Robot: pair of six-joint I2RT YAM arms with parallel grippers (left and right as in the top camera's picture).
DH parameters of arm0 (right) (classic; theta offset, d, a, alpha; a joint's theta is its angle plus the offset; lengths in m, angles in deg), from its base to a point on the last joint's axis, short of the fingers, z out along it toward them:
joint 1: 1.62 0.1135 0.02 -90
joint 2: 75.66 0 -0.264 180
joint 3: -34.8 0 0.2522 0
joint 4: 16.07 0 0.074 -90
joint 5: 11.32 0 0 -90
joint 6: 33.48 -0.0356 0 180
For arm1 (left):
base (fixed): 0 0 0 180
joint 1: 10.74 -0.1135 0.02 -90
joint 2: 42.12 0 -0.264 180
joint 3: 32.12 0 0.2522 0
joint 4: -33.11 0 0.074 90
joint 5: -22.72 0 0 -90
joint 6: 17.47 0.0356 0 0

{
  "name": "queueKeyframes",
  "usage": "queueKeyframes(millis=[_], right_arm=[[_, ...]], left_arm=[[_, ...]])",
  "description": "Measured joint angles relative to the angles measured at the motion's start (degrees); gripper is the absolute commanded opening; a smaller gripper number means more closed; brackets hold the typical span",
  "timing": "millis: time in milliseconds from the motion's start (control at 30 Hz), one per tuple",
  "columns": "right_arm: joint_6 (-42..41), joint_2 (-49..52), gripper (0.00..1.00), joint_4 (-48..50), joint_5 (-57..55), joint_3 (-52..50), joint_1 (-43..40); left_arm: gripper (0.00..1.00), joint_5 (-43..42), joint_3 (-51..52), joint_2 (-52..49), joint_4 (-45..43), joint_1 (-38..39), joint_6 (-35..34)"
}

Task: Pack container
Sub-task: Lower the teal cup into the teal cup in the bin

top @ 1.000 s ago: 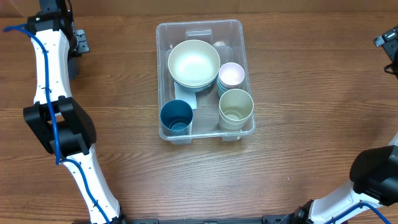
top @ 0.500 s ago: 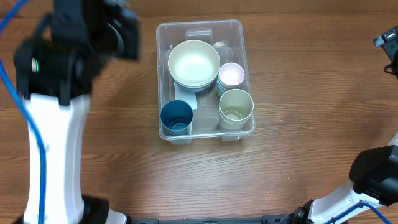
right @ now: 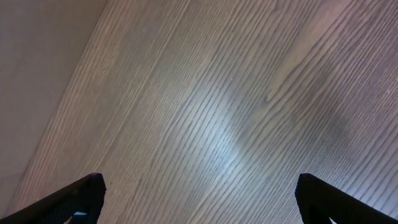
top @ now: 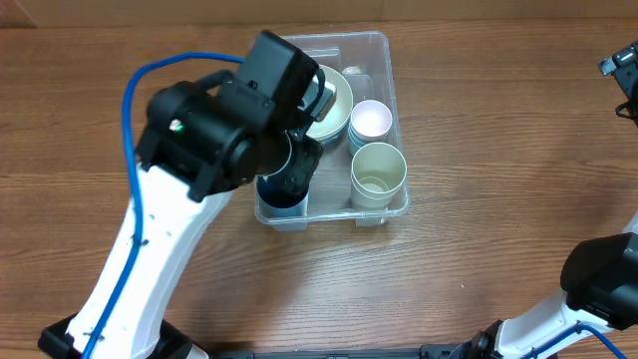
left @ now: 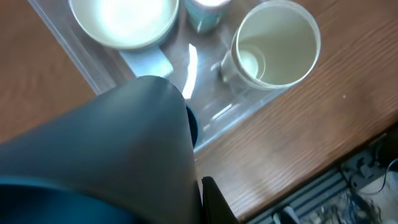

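Container (top: 371, 55) looked packed, last step | blue cup (top: 274, 196) beneath left fingers (top: 296, 178), pressed together | right fingers (right: 199, 186) stood spread | next: lower and release held cup into the blue cup

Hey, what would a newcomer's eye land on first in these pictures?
The left arm looms large over the left side of the clear container at mid-table, hiding part of the pale bowl and the blue cup inside. Along its right side stand a pink cup and, nearer the front, a sage-green cup.
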Motion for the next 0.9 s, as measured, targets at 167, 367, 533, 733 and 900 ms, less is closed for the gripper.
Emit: queueKeyframes(millis=[167, 367, 533, 733, 900], right_arm=[[0.0, 0.0, 1.0, 0.0, 0.0, 0.0, 0.0], [0.0, 0.0, 1.0, 0.0, 0.0, 0.0, 0.0], [-0.1, 0.0, 1.0, 0.0, 0.0, 0.0, 0.0], [0.0, 0.0, 1.0, 0.0, 0.0, 0.0, 0.0], [0.0, 0.0, 1.0, 0.0, 0.0, 0.0, 0.0]], left_arm=[[0.04, 0.0, 6.8, -0.3, 0.0, 0.0, -0.8], [0.15, -1.3, 6.8, -0.3, 0.0, 0.0, -0.9], [0.27, -1.7, 6.8, -0.3, 0.0, 0.0, -1.2], [0.53, -1.7, 6.8, -0.3, 0.0, 0.0, -1.3], [0.92, 1.4, 6.8, -0.3, -2.0, 0.0, -1.2]])
